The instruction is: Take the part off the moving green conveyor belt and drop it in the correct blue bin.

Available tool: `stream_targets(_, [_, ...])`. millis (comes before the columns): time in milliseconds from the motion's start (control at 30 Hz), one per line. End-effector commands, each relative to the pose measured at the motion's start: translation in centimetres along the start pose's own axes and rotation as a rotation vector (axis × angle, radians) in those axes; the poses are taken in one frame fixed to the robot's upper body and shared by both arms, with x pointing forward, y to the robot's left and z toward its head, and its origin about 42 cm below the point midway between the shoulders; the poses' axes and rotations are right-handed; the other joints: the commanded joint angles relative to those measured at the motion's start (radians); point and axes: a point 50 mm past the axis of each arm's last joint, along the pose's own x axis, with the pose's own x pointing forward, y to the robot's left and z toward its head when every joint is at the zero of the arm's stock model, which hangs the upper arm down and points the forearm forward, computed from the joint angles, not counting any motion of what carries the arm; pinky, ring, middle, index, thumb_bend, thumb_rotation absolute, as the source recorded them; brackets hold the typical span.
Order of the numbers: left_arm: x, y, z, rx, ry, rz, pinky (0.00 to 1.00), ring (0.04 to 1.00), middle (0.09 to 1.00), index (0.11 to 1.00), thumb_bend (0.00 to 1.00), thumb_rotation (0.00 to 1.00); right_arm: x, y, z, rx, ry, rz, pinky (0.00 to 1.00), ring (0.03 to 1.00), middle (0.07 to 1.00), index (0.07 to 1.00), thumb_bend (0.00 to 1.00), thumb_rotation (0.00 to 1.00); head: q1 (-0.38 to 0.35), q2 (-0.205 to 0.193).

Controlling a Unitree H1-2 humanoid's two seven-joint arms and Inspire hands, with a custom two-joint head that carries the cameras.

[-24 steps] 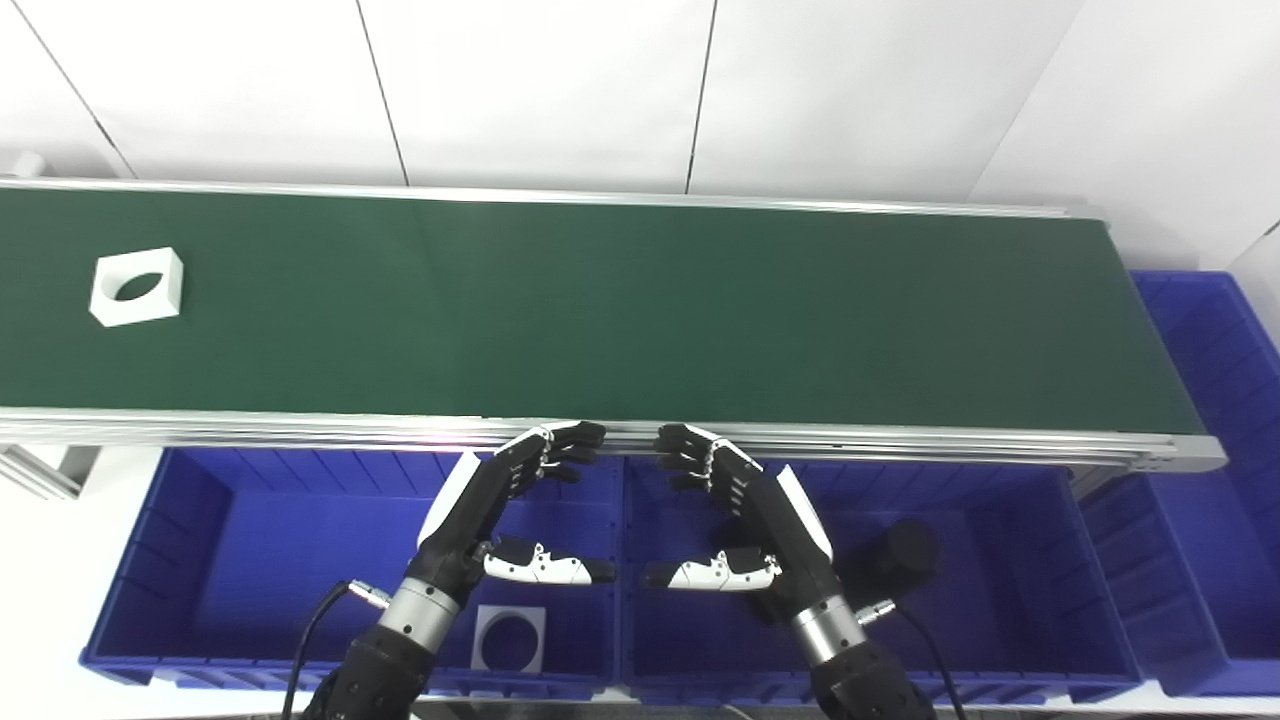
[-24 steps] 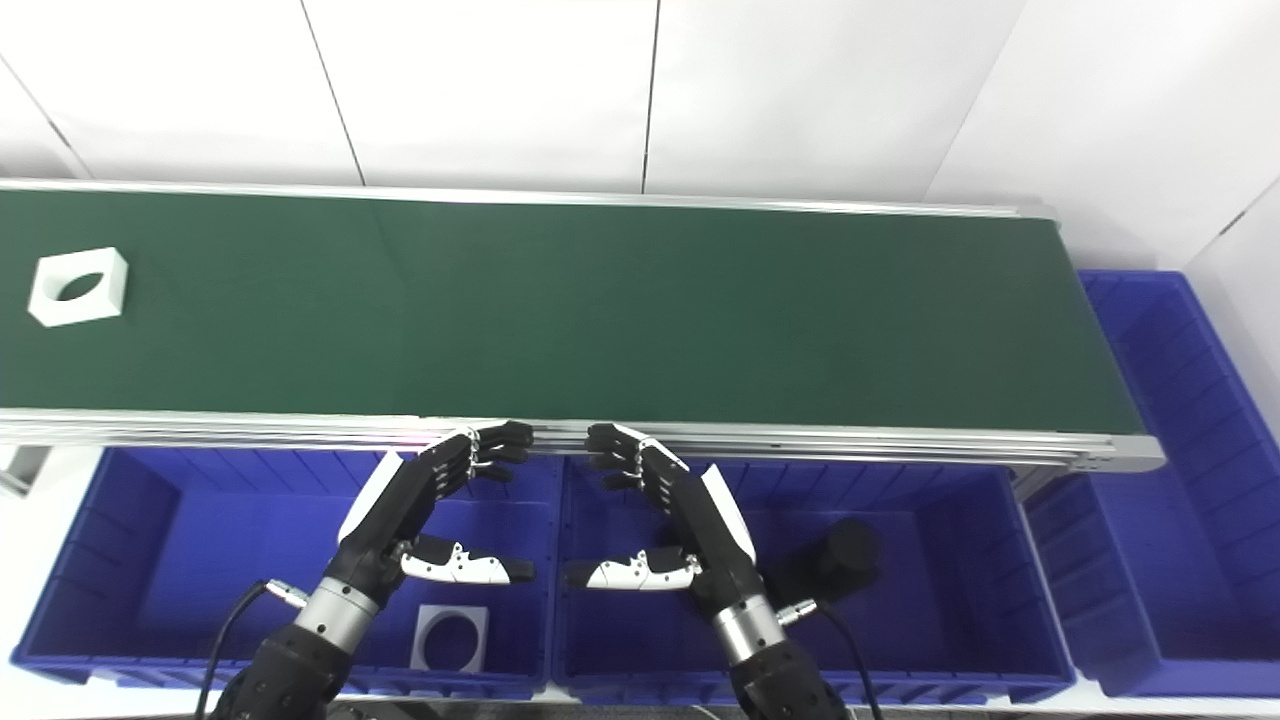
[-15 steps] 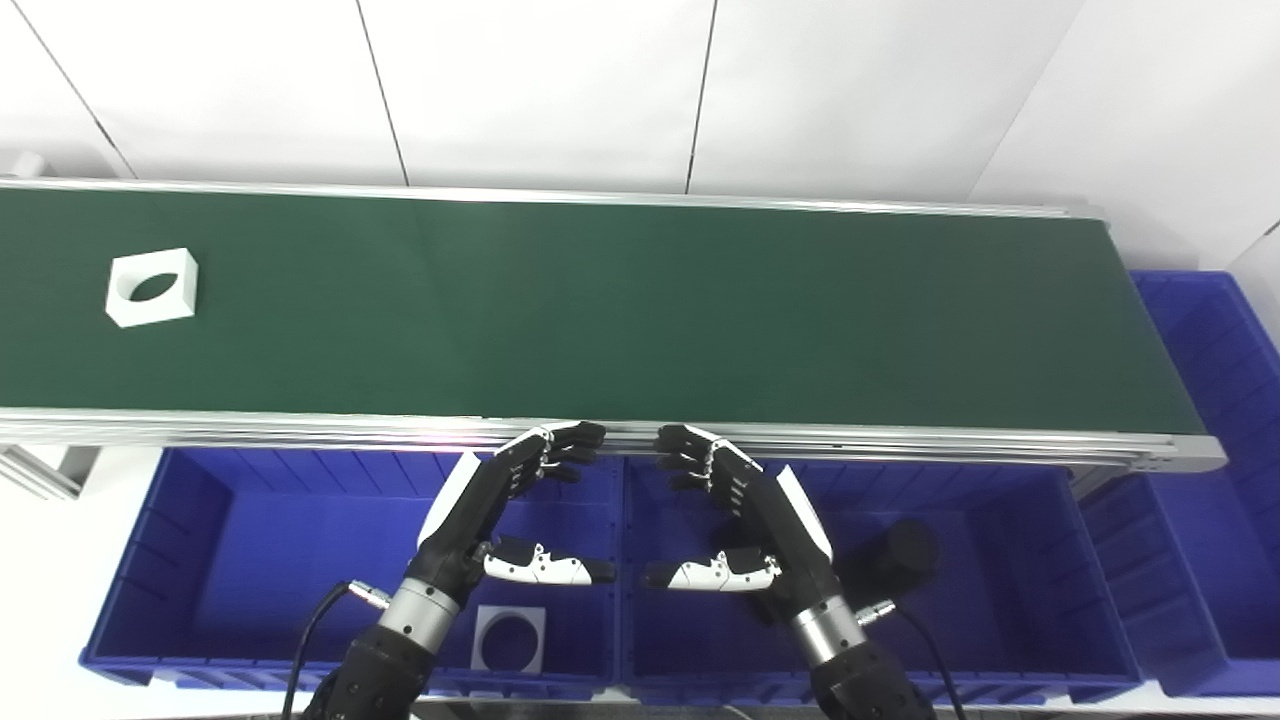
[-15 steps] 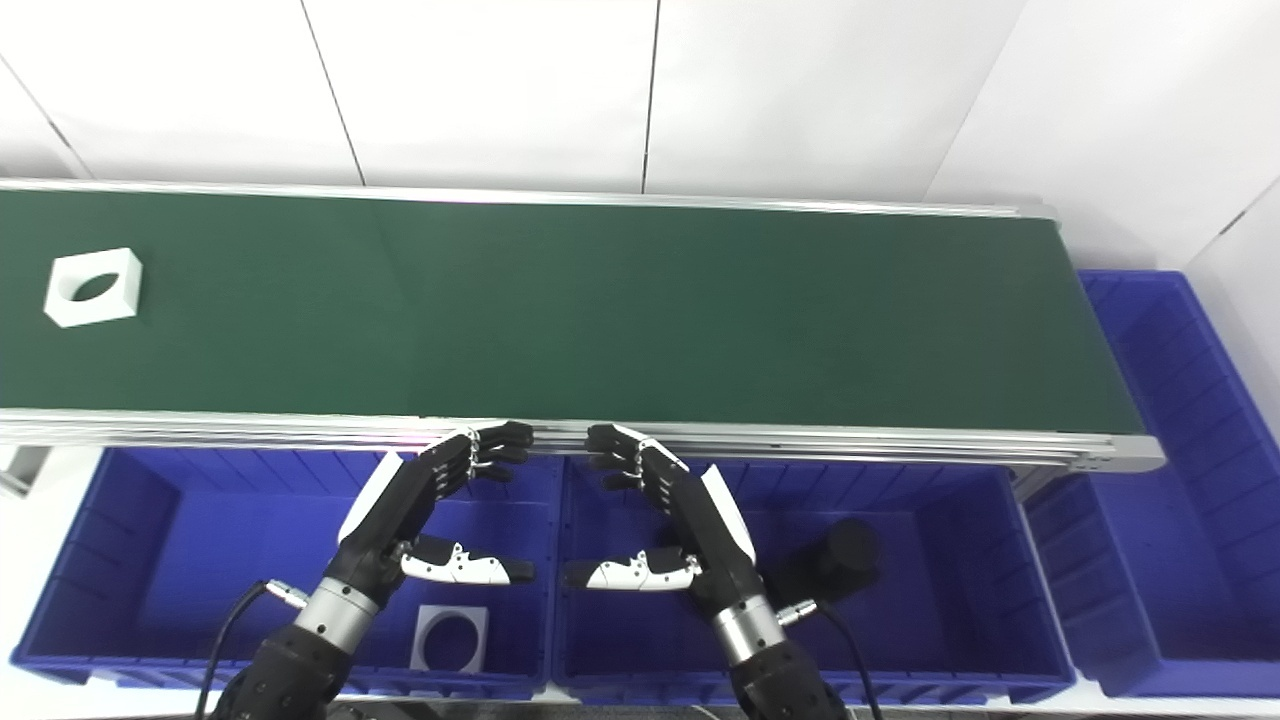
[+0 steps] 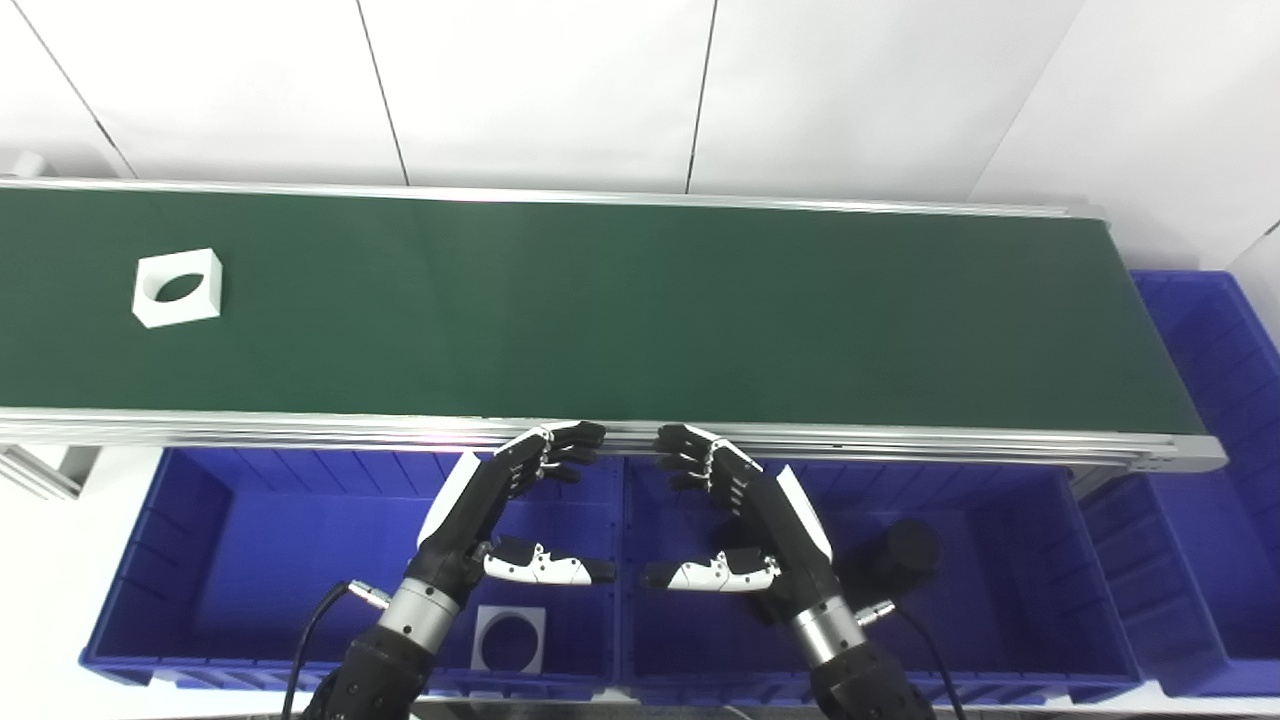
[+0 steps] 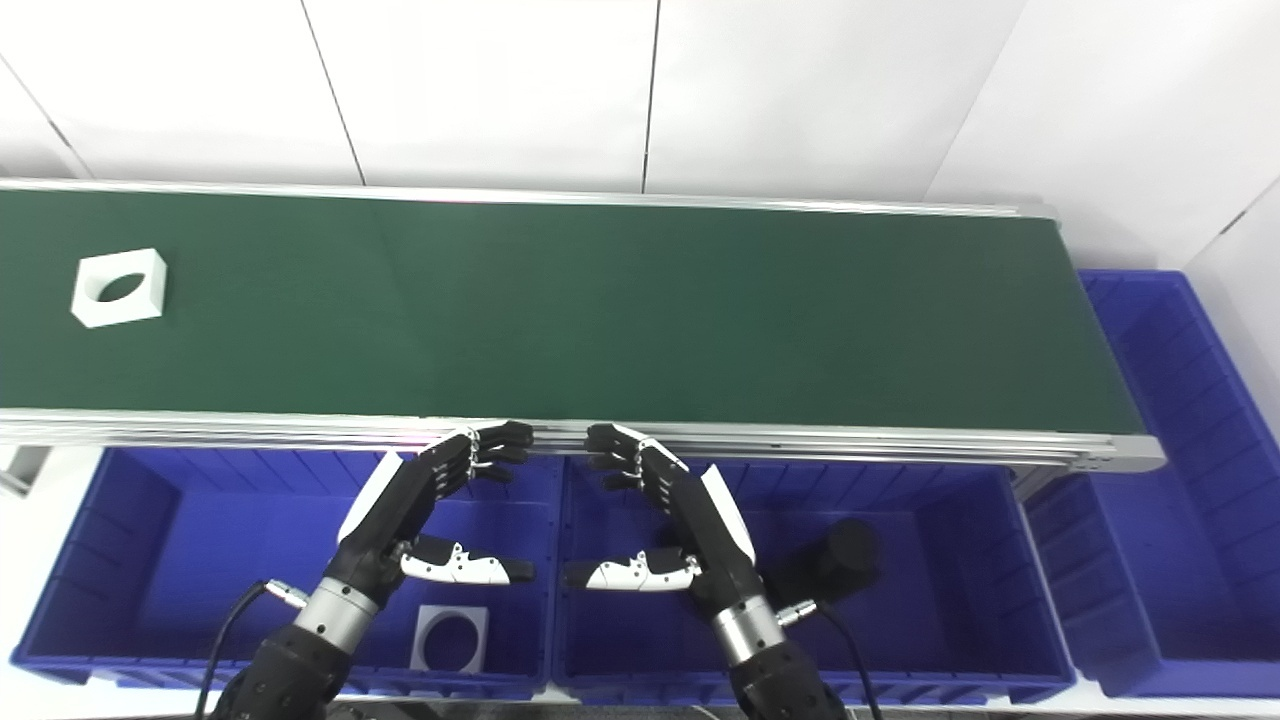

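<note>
None of the picking is done: the white square part (image 5: 177, 288) lies far left on the green belt (image 5: 640, 310), while both the left hand (image 5: 500, 510) and the right hand (image 5: 745, 520) hover open and empty over the blue bins (image 5: 250, 560).

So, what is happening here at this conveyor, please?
A white square part with a round hole lies on the green conveyor belt, far to the left. Neither robot hand holds anything: the left robot hand and the right robot hand hover open, side by side, above the blue bins at the belt's near edge. The left blue bin already holds a similar white part; the middle blue bin holds a black cylinder.
</note>
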Motion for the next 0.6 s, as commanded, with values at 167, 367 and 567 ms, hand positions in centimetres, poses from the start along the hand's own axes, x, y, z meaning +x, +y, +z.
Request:
stream_targets(167, [0.75, 0.41, 0.96, 0.014, -0.066, 0.014, 0.69, 0.753, 0.787, 0.763, 0.82, 0.00, 0.91, 0.18, 1.05, 0.002, -0.085, -0.006, 0.72, 0.779, 0.804, 0.814, 0.86, 0.17, 0.000, 0.000])
stream_targets(367, [0.72, 0.43, 0.95, 0.012, -0.070, 0.011, 0.69, 0.749, 0.785, 0.762, 0.81, 0.00, 0.90, 0.23, 1.02, 0.003, -0.085, -0.010, 0.71, 0.776, 0.799, 0.812, 0.87, 0.17, 0.000, 0.000])
stream_targets(567, [0.73, 0.49, 0.92, 0.016, -0.069, 0.012, 0.68, 0.746, 0.781, 0.759, 0.82, 0.00, 0.91, 0.27, 1.01, 0.000, -0.084, -0.010, 0.71, 0.774, 0.799, 0.814, 0.87, 0.17, -0.002, 0.000])
